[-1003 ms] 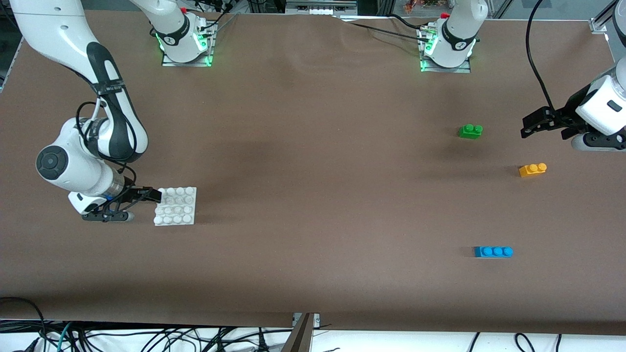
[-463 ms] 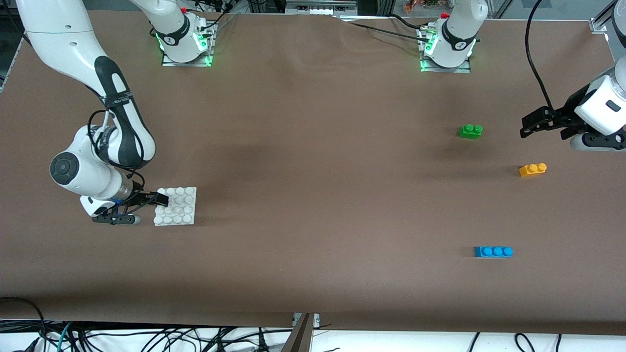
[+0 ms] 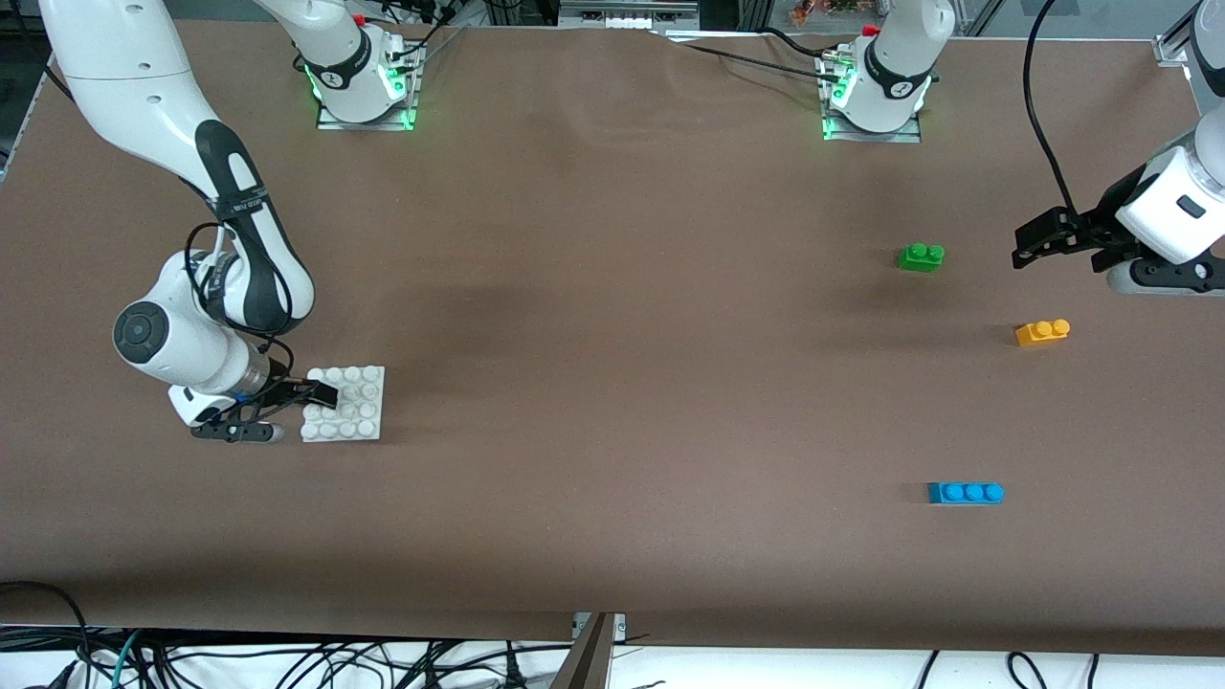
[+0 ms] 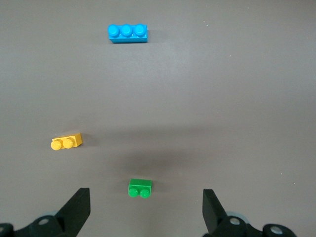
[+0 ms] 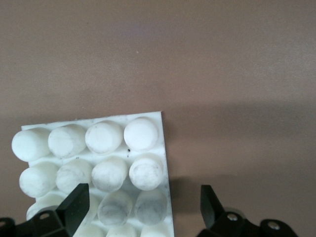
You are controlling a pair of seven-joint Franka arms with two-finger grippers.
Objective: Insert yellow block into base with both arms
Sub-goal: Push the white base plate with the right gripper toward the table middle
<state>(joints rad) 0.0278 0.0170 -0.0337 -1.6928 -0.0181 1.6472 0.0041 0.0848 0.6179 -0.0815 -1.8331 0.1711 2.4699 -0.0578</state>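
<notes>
Two grippers hang spread and empty: the right gripper (image 3: pixel 287 407) over an edge of the base (image 3: pixel 359 407), the left gripper (image 3: pixel 1038 241) high above the worktop; the yellow block (image 3: pixel 1042 332) lies on the worktop (image 3: pixel 612 383), nearer the camera, long axis across.

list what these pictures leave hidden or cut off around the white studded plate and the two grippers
- Right wrist view: the flat white studded base plate runs off the frame edge; the open right gripper shows fingertips only.
- Front view: the right gripper covers that plate's edge, so contact is unclear.
- Front view: the left arm's upper links leave the frame; its open left gripper hangs over bare table.
</notes>
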